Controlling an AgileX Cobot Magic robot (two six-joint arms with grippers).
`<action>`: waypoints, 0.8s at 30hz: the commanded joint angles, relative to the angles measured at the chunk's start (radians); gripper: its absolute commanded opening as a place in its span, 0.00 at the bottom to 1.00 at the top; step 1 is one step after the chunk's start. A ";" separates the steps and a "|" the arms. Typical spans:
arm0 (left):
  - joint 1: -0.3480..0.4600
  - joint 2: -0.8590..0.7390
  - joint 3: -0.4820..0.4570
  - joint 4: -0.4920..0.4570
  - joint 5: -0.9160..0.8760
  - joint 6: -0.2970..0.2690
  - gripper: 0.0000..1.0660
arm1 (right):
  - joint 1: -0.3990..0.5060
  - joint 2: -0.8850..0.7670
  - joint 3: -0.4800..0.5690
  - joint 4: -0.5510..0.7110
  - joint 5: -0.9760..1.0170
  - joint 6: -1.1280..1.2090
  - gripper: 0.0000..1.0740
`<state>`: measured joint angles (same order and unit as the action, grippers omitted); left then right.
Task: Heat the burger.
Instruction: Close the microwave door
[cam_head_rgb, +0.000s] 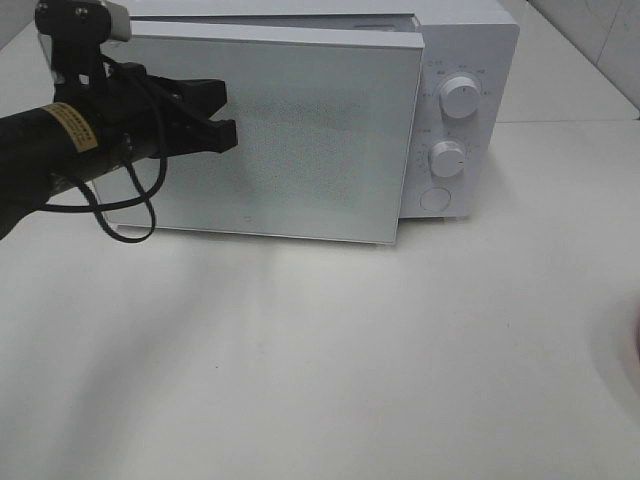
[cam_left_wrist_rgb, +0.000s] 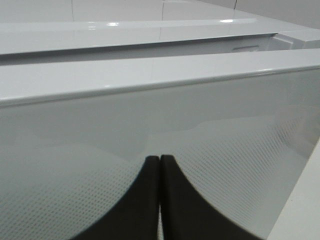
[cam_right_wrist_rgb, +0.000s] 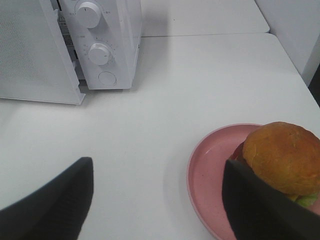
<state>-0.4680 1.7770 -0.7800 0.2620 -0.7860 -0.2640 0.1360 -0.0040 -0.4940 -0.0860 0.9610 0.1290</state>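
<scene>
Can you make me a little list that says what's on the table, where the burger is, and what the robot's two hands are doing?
microwave: white, two knobs and a round button on its panel
microwave door: partly open
burger: on the pink plate, outside the microwave
table: white
left end effector: shut, in front of the door's glass; contact cannot be told
right end effector: open, holding nothing, one finger next to the burger
task progress: burger not yet in the microwave

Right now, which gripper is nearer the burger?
Right. The right gripper hangs open over the table beside the pink plate holding the burger; the left gripper is shut at the microwave door.
</scene>
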 joint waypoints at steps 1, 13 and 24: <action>-0.035 0.042 -0.076 -0.020 0.053 -0.002 0.00 | -0.006 -0.030 0.001 0.003 0.000 -0.005 0.66; -0.110 0.134 -0.222 -0.071 0.094 -0.001 0.00 | -0.006 -0.030 0.001 0.003 0.000 -0.005 0.66; -0.166 0.223 -0.393 -0.092 0.146 -0.001 0.00 | -0.006 -0.030 0.001 0.003 0.000 -0.004 0.66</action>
<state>-0.6460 1.9900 -1.1340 0.2460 -0.6380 -0.2620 0.1360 -0.0040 -0.4940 -0.0860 0.9610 0.1290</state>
